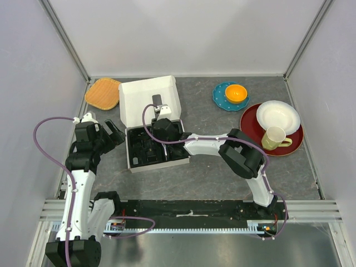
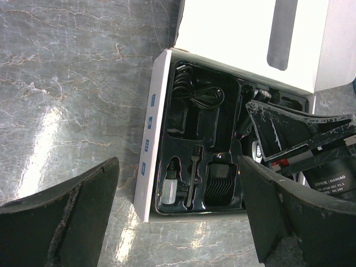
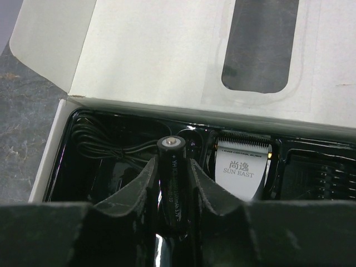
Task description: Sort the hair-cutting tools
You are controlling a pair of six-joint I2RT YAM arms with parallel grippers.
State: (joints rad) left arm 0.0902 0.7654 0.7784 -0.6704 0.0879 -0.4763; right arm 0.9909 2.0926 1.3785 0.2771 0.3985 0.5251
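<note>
The right tool (image 3: 174, 167) clasps a small black cylinder (image 3: 171, 146) upright above the black tray (image 3: 64, 164), between cable (image 3: 105, 146) and clipper (image 3: 239, 169), while the left tool (image 2: 178, 183) hangs wide open; light, rigid and smooth, the cylinder probably slips easily, so squeezing its mid-body seems best.

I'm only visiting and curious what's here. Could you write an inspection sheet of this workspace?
Surface: grey marbled table.
Job's things: cable, brush, comb guard, clipper in the white box's black tray.
Clutter: orange mat; orange bowl on blue plate; white bowl and cup on red plate.
Claws: left claw open, beside box; right claw flanks black cylinder over tray, grip unclear.
Cables: purple cable loops along each arm.
Surroundings: white walls.
</note>
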